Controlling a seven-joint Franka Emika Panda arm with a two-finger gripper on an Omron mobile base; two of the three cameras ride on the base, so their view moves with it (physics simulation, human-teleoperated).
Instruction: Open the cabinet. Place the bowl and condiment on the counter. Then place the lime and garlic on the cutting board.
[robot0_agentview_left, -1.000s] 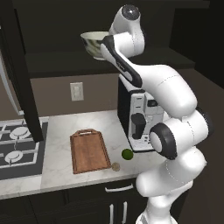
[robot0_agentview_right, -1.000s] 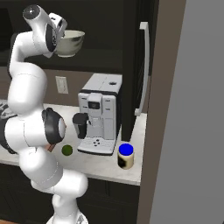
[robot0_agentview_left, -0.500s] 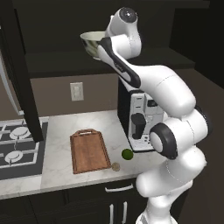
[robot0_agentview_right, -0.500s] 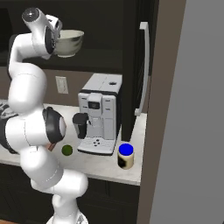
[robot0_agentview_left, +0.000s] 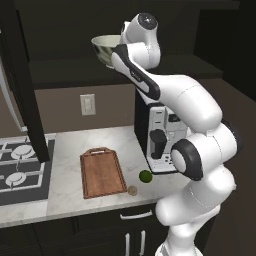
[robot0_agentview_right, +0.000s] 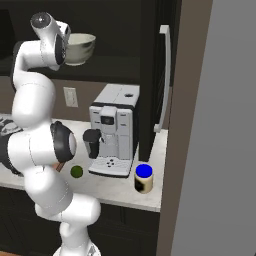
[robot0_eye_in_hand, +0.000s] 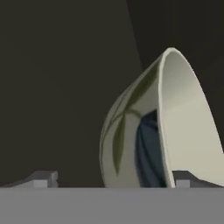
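You see the cabinet (robot0_agentview_right: 150, 75) standing open in the right base view, its door (robot0_agentview_right: 162, 80) swung out edge-on with the long silver handle facing you; the left base view gives you instead the dark shelf (robot0_agentview_left: 125, 67) inside it. Below runs the counter (robot0_agentview_left: 70, 150); from the left you get the cutting board (robot0_agentview_left: 102, 172) lying bare on it, with the lime (robot0_agentview_left: 145, 176) and garlic (robot0_agentview_left: 132, 190) just off its right corner, near the coffee machine (robot0_agentview_left: 160, 135); from the right the arm covers the board, but the condiment (robot0_agentview_right: 144, 178) shows by the machine's front corner. The bowl (robot0_agentview_left: 106, 47) sits up on the shelf. The hand view brings it close: the gripper (robot0_eye_in_hand: 111, 178) is spread wide, its rim (robot0_eye_in_hand: 164, 118) running between the fingertips (robot0_eye_in_hand: 43, 178); you cannot tell whether either touches it.
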